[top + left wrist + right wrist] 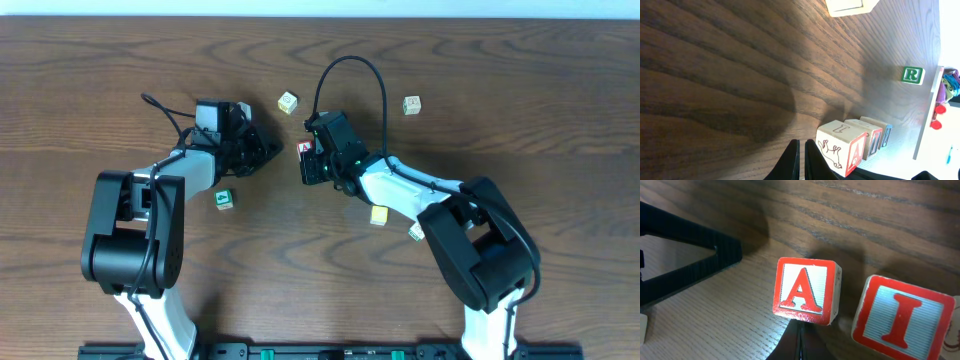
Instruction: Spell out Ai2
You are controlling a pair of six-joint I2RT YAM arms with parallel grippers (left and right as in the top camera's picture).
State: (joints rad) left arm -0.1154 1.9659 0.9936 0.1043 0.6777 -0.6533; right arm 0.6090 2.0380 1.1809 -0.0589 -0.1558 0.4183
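A red-framed A block (pixel 806 291) stands on the table with a red I block (pixel 905 317) right of it, a small gap between them. In the left wrist view the A block (pixel 842 147), the I block (pixel 871 137) and a blue-edged block (pixel 885 135) stand in a row; I cannot read the blue-edged one's character. My right gripper (pixel 799 332) is shut and empty, its tips just before the A block. My left gripper (pixel 802 152) is shut and empty, just left of the A block. Overhead, both grippers (pixel 275 152) (pixel 308 170) flank the A block (pixel 306 148).
A green R block (pixel 912 74) lies far off near the table edge. Loose blocks lie at the back (pixel 288 102) (pixel 411 105). A green one (pixel 224 200) lies by the left arm. A yellow one and a green-and-white one lie by the right arm.
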